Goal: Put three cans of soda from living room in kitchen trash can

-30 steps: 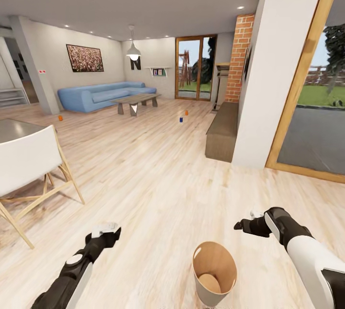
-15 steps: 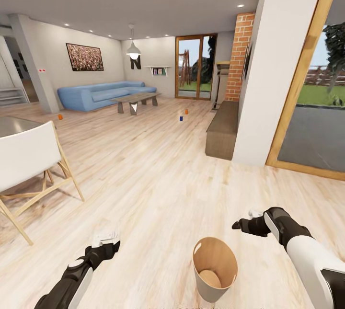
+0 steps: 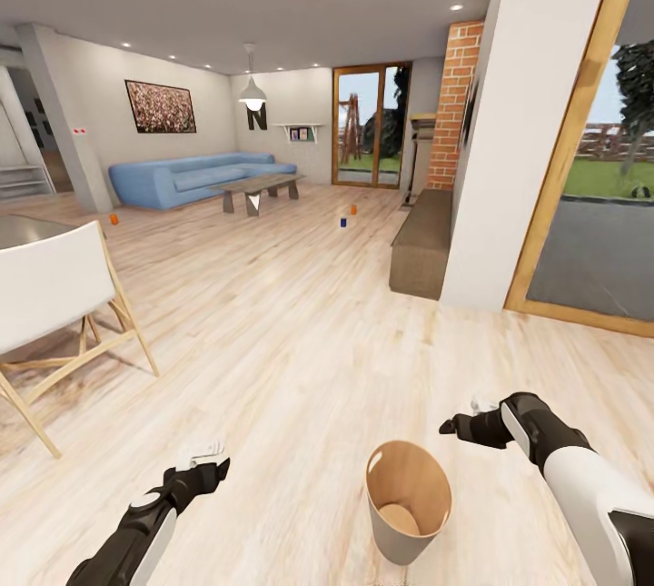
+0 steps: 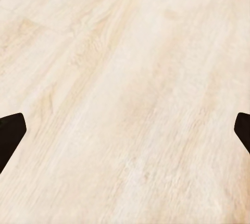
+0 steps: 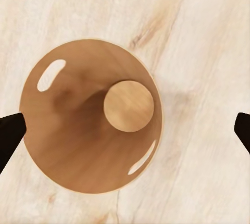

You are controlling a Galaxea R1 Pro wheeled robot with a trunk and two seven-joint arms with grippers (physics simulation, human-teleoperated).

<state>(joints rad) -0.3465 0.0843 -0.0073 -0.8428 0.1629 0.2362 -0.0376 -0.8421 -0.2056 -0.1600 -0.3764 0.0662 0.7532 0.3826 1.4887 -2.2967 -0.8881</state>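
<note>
bin (image 3: 407, 500): lower centre, on floor (image 3: 300, 332) | left gripper (image 4: 125, 130): low, spread wide, empty | right gripper (image 5: 125, 130): over bin, spread wide, empty

Far ahead of both grippers, the three cans (image 3: 343, 223) are too small to show tops or labels. The chair (image 3: 54, 295) is cut off by the picture edge. Each wrist view crops the fingertips (image 5: 10, 133) to dark corners.

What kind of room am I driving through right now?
Likely an open-plan home living area: a blue sofa and low coffee table ahead on light wood floor, a brick column and glass doors to a garden.
</note>
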